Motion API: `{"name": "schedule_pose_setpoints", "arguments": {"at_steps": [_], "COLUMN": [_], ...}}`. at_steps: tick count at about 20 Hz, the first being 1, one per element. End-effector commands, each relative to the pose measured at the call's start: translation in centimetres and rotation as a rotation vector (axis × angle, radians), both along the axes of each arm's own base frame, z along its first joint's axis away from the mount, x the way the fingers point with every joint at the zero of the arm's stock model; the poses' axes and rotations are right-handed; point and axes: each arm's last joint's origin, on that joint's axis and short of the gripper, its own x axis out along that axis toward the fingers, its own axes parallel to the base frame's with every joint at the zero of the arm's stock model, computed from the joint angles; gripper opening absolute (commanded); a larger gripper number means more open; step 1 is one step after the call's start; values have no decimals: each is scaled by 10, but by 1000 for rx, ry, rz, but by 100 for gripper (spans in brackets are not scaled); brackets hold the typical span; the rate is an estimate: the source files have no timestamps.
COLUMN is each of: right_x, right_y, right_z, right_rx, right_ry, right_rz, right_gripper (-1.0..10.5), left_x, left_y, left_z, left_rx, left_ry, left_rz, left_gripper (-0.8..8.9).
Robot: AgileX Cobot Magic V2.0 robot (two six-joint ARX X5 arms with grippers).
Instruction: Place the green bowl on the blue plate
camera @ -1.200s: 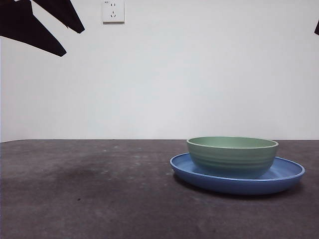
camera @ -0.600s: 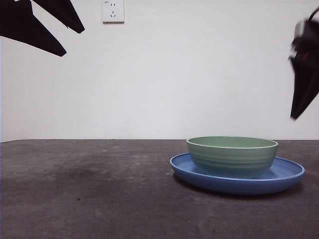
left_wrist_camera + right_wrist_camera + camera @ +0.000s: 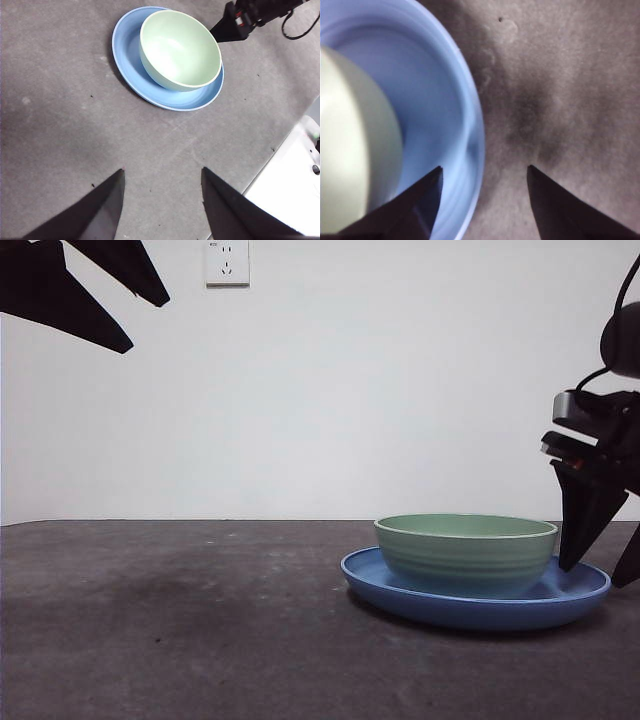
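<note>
Since the pale green glossy ridged bowl (image 3: 466,554) already sits in the wide shallow blue plate (image 3: 575,587), just beside the empty, spread right hand (image 3: 598,560), that hand is best closed on the plate's rim.

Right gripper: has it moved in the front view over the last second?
Yes. The right gripper has come down from the upper right edge and now sits low beside the blue plate, close to the green bowl, jaws open.
</note>
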Motion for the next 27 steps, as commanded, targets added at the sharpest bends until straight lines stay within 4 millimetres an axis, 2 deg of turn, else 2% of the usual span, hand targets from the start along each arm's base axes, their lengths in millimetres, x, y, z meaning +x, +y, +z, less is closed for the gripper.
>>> {"name": "schedule_pose_setpoints", "arguments": {"at_steps": [1,5,10,15,20,24,27], "right_x": [7,8,8,7,8,8,4], "right_y": [1,1,1,1,1,3,4], "right_z": [0,1,1,0,1,9,25], "right_rx": [12,34,36,37,43,121,191], "right_ry": [-16,-24,-22,-14,-20,-47,-87], "right_rz": [-6,-14,-14,-17,-28,-36,-37], "right_gripper": [159,103,96,18,12,11,11], "left_x": [2,2,2,2,2,2,2], "left_y": [-2,-2,-2,-2,-2,-2,-2], "left_z": [4,5,5,5,5,5,5], "left_rx": [-16,-17,-18,-18,-17,-17,-17], "left_ry": [-17,-19,-19,-19,-20,-19,-19], "left_rz": [-7,-7,-7,-7,-7,-7,-7], "left_gripper": [248,248,248,248,247,247,247]}}
